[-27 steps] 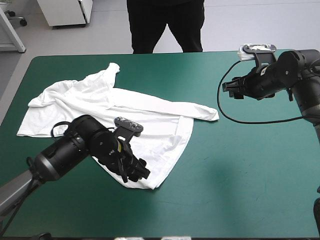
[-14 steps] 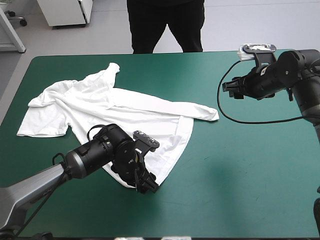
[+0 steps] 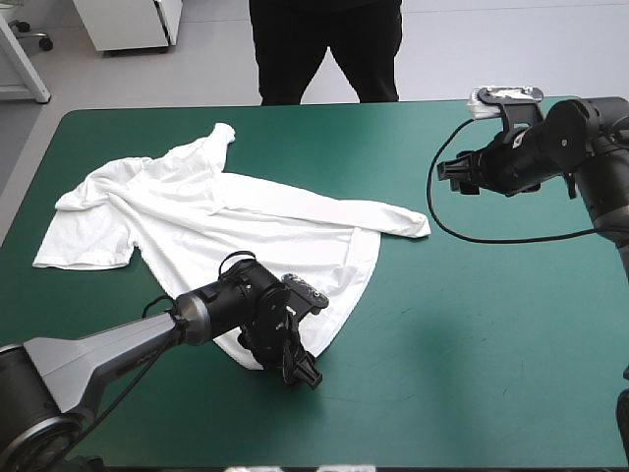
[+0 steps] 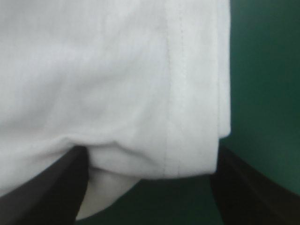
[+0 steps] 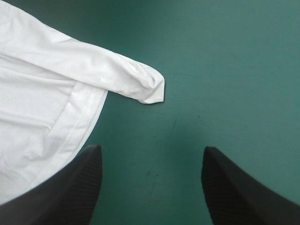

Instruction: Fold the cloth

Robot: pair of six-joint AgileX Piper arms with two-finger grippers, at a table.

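Observation:
The white T-shirt (image 3: 226,221) lies loosely spread on the left half of the teal-green table, with one narrow folded point (image 3: 413,224) reaching toward the middle. My left gripper (image 3: 300,369) sits low at the shirt's near hem corner. In the left wrist view, my left gripper (image 4: 150,157) is open, and the stitched hem corner (image 4: 187,140) lies between the black fingers (image 4: 51,187). My right gripper (image 3: 450,177) hangs raised over the far right of the table. It is open (image 5: 151,150) and empty, with the shirt's folded point (image 5: 147,89) ahead of it.
Bare teal-green cover (image 3: 472,334) stretches across the right half and along the near edge. The shirt's left sleeve (image 3: 84,241) lies close to the table's left edge.
My left arm has slid along the shirt toward the near right and come down at the hem corner. The right arm has not moved, and the shirt lies as before.

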